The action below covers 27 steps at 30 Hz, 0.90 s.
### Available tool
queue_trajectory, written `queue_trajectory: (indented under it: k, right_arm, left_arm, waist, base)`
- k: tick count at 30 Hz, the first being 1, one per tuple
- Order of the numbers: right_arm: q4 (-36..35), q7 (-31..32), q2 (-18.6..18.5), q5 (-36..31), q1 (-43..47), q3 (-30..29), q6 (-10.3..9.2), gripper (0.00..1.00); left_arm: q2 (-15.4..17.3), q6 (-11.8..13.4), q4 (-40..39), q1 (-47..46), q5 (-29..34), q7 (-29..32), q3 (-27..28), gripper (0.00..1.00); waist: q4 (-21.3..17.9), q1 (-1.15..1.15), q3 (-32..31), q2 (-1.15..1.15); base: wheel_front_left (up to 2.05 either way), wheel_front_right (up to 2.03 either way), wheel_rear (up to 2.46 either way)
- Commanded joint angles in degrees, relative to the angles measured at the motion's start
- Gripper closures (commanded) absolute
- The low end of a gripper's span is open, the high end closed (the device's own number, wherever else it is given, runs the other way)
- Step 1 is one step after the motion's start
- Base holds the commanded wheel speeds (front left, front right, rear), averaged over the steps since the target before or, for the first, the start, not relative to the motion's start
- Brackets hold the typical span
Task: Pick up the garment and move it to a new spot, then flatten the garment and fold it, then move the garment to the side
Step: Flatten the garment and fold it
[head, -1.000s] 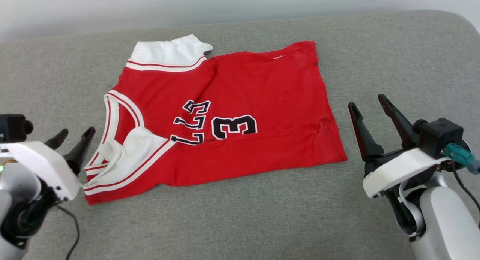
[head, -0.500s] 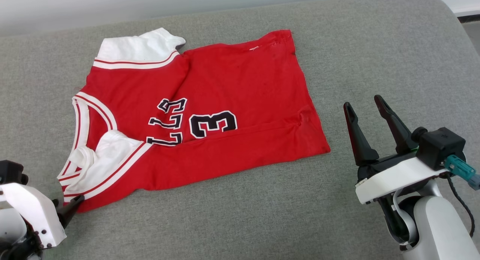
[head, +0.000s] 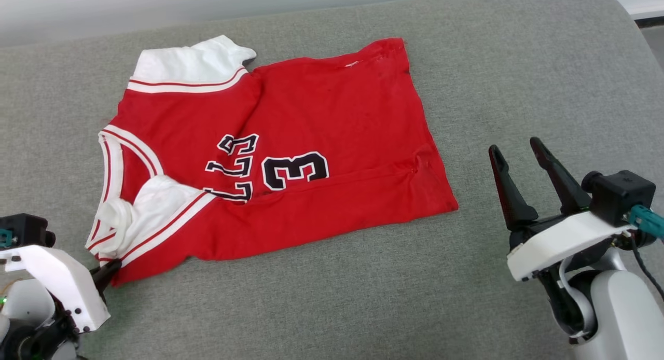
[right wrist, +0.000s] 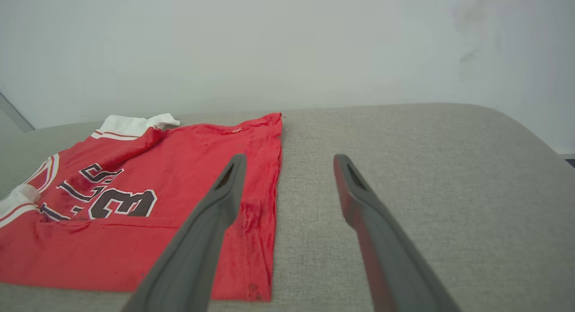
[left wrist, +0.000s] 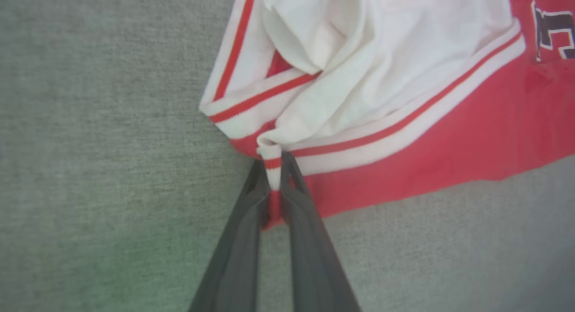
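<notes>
1. The garment (head: 332, 111) lies left of centre on the grey cushion (head: 519, 64), lettering up, collar to the left and hem to the right. Its near long edge is folded over part of the lettering. One white sleeve lies flat at the far left, and the other is bunched at the near left.
2. The left hand (head: 111, 266) is clamped on the near-left corner. In the left wrist view its fingers are together on a thin pinch of striped trim and red cloth, right at the edge.
3. The right hand (head: 516, 147) is apart and holds nothing. It hovers to the right of the hem, near it but not touching.
4. The pinch looks shallow, so a quick pull or lift could draw the trim out from between the fingers and drop the corner.
5. A lift by this one corner alone would probably let the rest hang. The near fold could then fall open and the bunched sleeve spill out, undoing the work so far.
6. Dragging instead of lifting risks the rough cushion cloth catching the garment and rucking it into creases.
7. If the right hand goes for the hem and catches only the top layer, the layers could part and skew the fold.
</notes>
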Motion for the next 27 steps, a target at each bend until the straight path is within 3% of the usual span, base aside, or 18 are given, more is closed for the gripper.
queue_trajectory:
  k: [1,13,26,27]
  right_arm:
    - [0.41,1.45,-0.95,0.58,0.51,-0.49,-0.03,0.0]
    - [5.66,26.15,-5.96,7.76,-2.1,0.5,-0.02,0.0]
    - [18.26,35.35,-5.98,11.4,-10.09,7.15,-0.02,0.0]
    - [19.21,36.29,-5.86,11.56,-10.38,7.54,-0.02,0.41]
  left_arm:
    - [-1.14,-0.25,-0.15,-0.45,0.6,-1.04,-0.37,1.0]
    - [-2.61,-0.08,-8.73,-4.56,6.61,-7.11,-0.94,1.0]
    - [-5.59,-1.51,-9.23,-8.54,8.88,-7.85,-3.68,1.0]
    - [-5.77,-1.61,-8.88,-8.65,8.83,-7.91,-3.8,1.0]
  waist:
    - [0.56,0.0,-0.34,0.0]
    - [6.1,0.0,-0.14,0.0]
    - [10.14,0.0,2.73,0.0]
    - [10.24,0.0,2.87,0.0]
  base:
    - [0.0,0.0,0.0]
    - [0.0,0.0,0.0]
    - [0.0,0.0,0.0]
    - [0.0,0.0,0.0]
